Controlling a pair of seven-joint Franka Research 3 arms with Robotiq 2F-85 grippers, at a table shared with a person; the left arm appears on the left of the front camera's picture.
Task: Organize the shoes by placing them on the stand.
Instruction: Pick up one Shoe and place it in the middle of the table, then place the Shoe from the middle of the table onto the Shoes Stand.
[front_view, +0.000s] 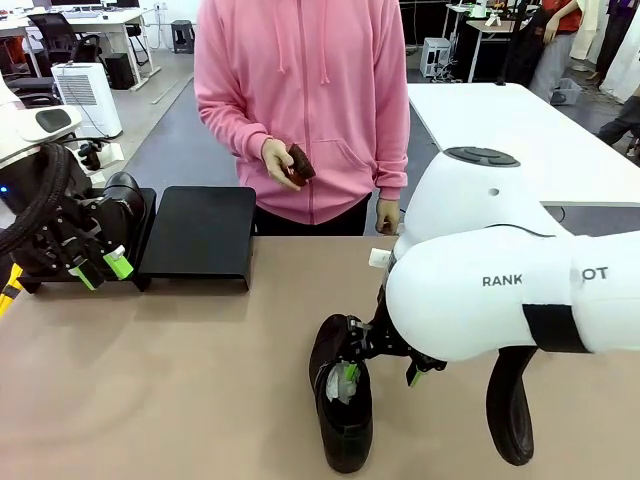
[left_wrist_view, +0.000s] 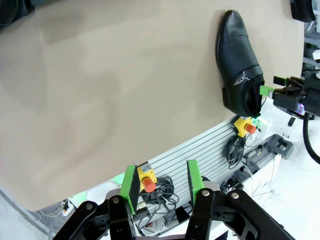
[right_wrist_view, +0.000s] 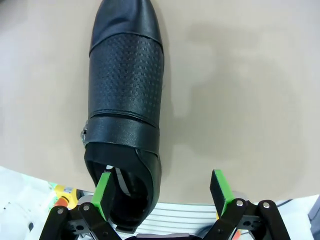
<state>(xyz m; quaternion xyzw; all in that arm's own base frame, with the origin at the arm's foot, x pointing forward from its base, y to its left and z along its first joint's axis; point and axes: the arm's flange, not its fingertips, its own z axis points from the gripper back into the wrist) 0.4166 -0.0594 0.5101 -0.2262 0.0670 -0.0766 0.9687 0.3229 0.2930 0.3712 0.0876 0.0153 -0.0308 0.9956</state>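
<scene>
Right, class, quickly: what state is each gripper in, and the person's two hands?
Left gripper: open, empty.
Right gripper: open, one finger at the shoe opening.
One hand: holding a small brown object.
Other hand: seems empty.

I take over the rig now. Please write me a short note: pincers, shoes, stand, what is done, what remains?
Left pincer: open, holds nothing, near the stand's left end.
Right pincer: open, one finger inside the shoe's heel opening, the other outside.
Shoe: upright on the table, near the robot's edge.
Done: this shoe is not yet on the stand.
To do: grip it, carry it to the stand.
</scene>
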